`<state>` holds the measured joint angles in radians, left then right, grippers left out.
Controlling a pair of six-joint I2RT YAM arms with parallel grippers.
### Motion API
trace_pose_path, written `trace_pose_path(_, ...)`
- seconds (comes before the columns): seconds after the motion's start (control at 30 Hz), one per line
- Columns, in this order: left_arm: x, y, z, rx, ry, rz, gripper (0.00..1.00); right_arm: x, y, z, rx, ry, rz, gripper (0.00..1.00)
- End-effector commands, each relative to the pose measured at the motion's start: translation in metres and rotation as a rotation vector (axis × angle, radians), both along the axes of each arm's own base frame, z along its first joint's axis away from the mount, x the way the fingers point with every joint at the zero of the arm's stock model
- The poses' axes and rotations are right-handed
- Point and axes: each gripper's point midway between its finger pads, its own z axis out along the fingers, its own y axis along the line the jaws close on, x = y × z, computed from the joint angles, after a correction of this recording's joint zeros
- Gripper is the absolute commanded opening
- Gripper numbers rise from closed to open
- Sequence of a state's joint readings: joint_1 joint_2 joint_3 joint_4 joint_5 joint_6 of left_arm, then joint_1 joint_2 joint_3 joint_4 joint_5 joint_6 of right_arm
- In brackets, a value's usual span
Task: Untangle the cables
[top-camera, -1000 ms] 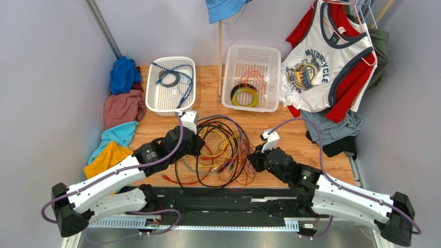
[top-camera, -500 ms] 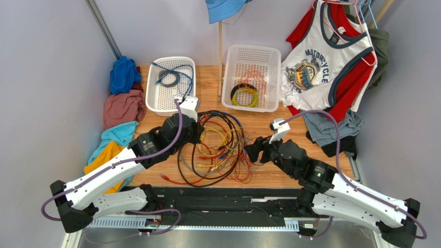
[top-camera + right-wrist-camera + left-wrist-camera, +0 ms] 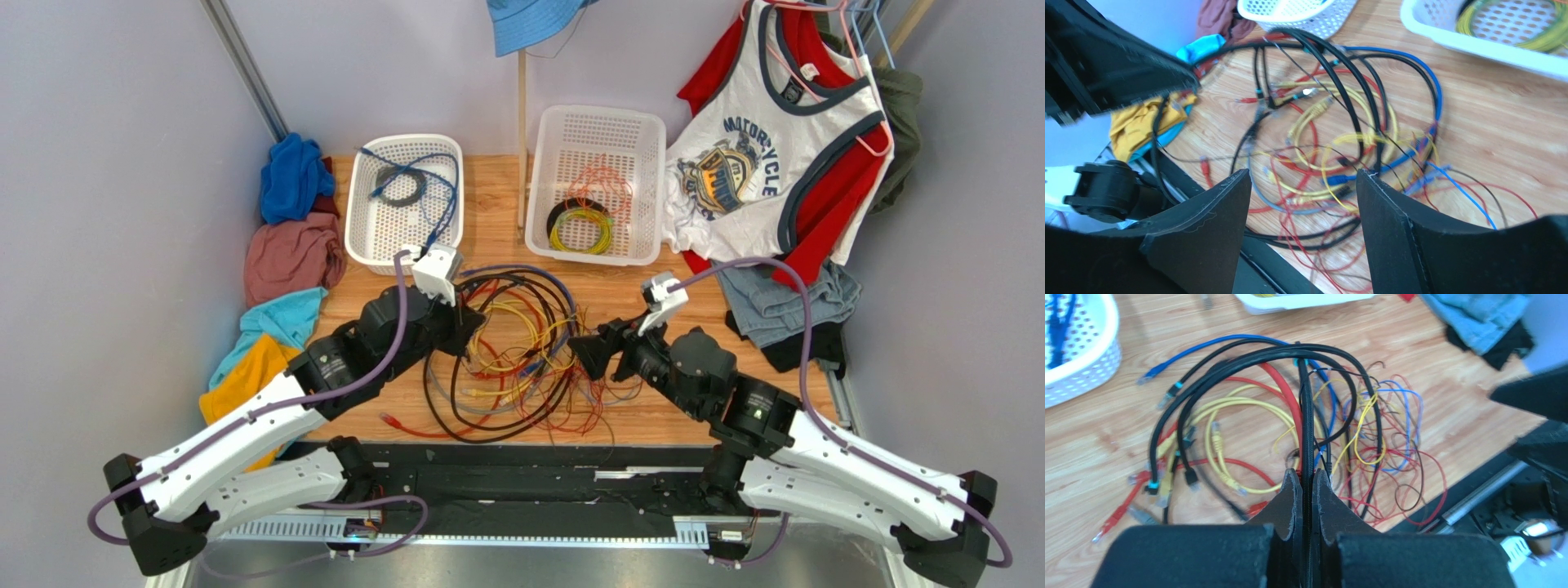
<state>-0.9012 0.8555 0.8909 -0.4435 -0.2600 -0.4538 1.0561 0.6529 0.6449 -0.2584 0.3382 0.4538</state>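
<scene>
The cables (image 3: 521,355) lie in one tangle of black, blue, red and yellow loops on the wooden table between both arms. My left gripper (image 3: 471,328) is at the tangle's left side, shut on a thick black cable (image 3: 1307,435) that runs straight out from between its jaws (image 3: 1307,478) and arches over the pile. My right gripper (image 3: 586,355) hovers at the tangle's right edge, open. In the right wrist view nothing sits between its fingers (image 3: 1303,180), and the cables (image 3: 1333,135) spread out beyond and below them.
A white basket (image 3: 368,233) at the back left holds a blue cable and a small black coil. A second basket (image 3: 546,135) holds a yellow-green coil. Folded clothes (image 3: 288,257) line the left wall; shirts (image 3: 761,159) and jeans (image 3: 785,306) are at the right. A black rail (image 3: 528,472) runs along the near edge.
My right gripper has opened and moved away from the near edge to the tangle's right side. My left gripper rose a little, still holding the black cable.
</scene>
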Motion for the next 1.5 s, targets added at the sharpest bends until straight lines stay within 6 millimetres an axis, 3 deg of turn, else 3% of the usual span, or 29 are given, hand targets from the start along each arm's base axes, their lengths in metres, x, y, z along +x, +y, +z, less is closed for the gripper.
trace_pose_path(0.0,-0.01,-0.015,0.033,-0.152,-0.112,-0.109,0.0,0.012,0.041,0.061,0.111,-0.077,0.081,0.67)
trace_pose_path(0.1,-0.015,-0.012,0.039,-0.175,-0.128,-0.118,0.0,0.007,0.068,0.07,0.179,-0.053,0.172,0.67)
trace_pose_path(0.13,-0.016,-0.012,0.041,-0.18,-0.133,-0.125,0.0,0.005,0.077,0.065,0.187,-0.038,0.203,0.66)
trace_pose_path(0.23,-0.023,-0.017,0.042,-0.185,-0.146,-0.182,0.0,0.006,0.078,0.055,0.224,-0.016,0.191,0.64)
trace_pose_path(0.3,-0.024,-0.024,0.021,-0.147,-0.103,-0.218,0.0,0.008,0.069,0.045,0.221,-0.012,0.153,0.63)
trace_pose_path(0.37,-0.02,-0.025,-0.011,-0.095,-0.026,-0.184,0.04,0.01,0.057,0.049,0.223,-0.032,0.112,0.63)
trace_pose_path(0.4,-0.016,-0.028,-0.034,-0.051,0.028,-0.171,0.1,0.011,0.054,0.043,0.193,-0.027,0.103,0.63)
trace_pose_path(0.43,-0.015,-0.03,-0.044,-0.042,0.051,-0.164,0.24,0.012,0.05,0.043,0.185,-0.03,0.087,0.63)
trace_pose_path(0.47,-0.014,-0.03,-0.057,-0.033,0.087,-0.142,0.5,0.011,0.047,0.044,0.182,-0.032,0.086,0.63)
trace_pose_path(0.53,-0.01,-0.03,-0.067,-0.03,0.115,-0.104,0.66,0.01,0.042,0.033,0.144,-0.017,0.072,0.62)
trace_pose_path(0.57,-0.007,-0.025,-0.067,-0.037,0.114,-0.067,0.99,0.01,0.039,0.033,0.144,-0.02,0.066,0.62)
trace_pose_path(0.7,0.003,0.002,-0.042,-0.075,0.033,0.072,0.99,0.011,0.031,0.022,0.114,-0.022,0.042,0.62)
trace_pose_path(0.83,0.01,0.036,-0.042,-0.033,0.024,0.234,0.99,0.014,0.028,0.012,0.083,-0.023,0.025,0.61)
trace_pose_path(0.9,0.013,0.039,-0.048,-0.012,0.042,0.252,0.97,0.015,0.029,0.007,0.069,-0.022,0.027,0.61)
trace_pose_path(1.1,0.022,0.019,-0.089,0.07,0.148,0.238,0.92,0.014,0.035,-0.007,0.029,0.005,0.043,0.59)
trace_pose_path(1.2,0.027,0.01,-0.109,0.094,0.235,0.241,0.81,0.012,0.032,-0.013,0.019,0.018,0.047,0.59)
trace_pose_path(1.27,0.02,-0.008,-0.119,0.06,0.284,0.167,0.63,0.01,0.029,-0.017,0.013,0.021,0.044,0.59)
trace_pose_path(1.33,0.017,-0.026,-0.123,-0.008,0.303,0.109,0.54,0.011,0.025,-0.025,0.002,0.028,0.029,0.59)
trace_pose_path(1.47,0.017,-0.041,-0.137,-0.013,0.331,0.056,0.5,0.01,0.022,-0.031,-0.001,0.036,0.025,0.59)
